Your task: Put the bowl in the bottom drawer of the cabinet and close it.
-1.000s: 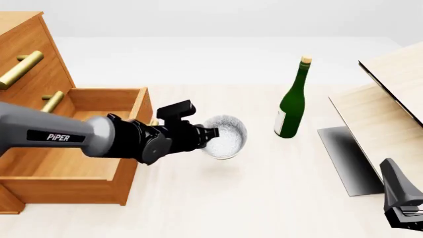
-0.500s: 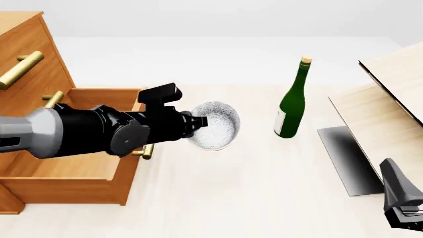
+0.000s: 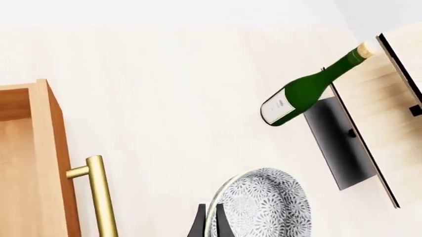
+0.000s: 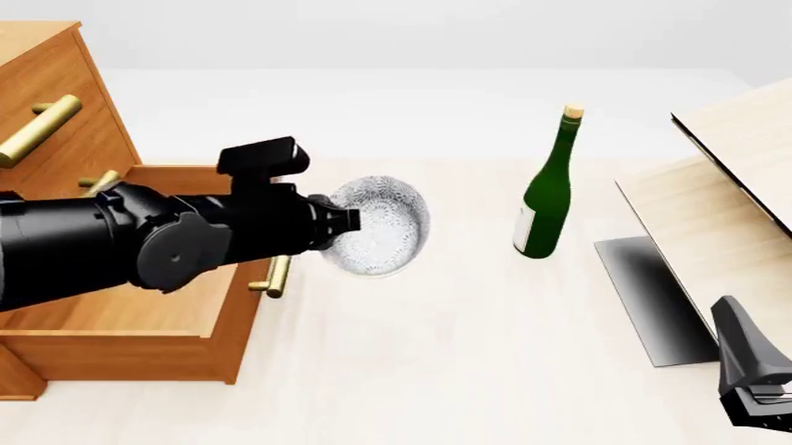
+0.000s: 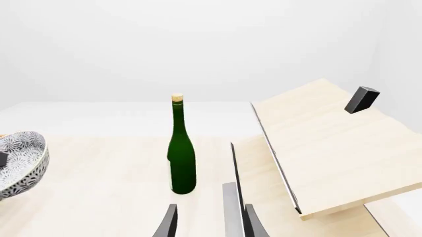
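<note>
My left gripper (image 4: 351, 222) is shut on the rim of the speckled white-grey bowl (image 4: 381, 227), holding it tilted in the air just right of the open bottom drawer (image 4: 124, 357) of the orange-brown cabinet (image 4: 69, 102). In the left wrist view the fingertips (image 3: 200, 223) pinch the bowl (image 3: 264, 202) by its rim, beside the drawer's brass handle (image 3: 102, 195). Low at the front right corner, my right gripper (image 4: 758, 375) stands open, far from the bowl; its wrist view shows the bowl (image 5: 20, 163) at the edge.
A green wine bottle (image 4: 544, 199) stands upright right of the bowl. Pale slanted boards (image 4: 724, 195) with a dark base fill the right side. The drawer's handle (image 4: 278, 275) juts out below my left arm. The two upper drawers are shut.
My left arm has carried the bowl up and to the left, closer to the open drawer. The right arm has stayed put.
</note>
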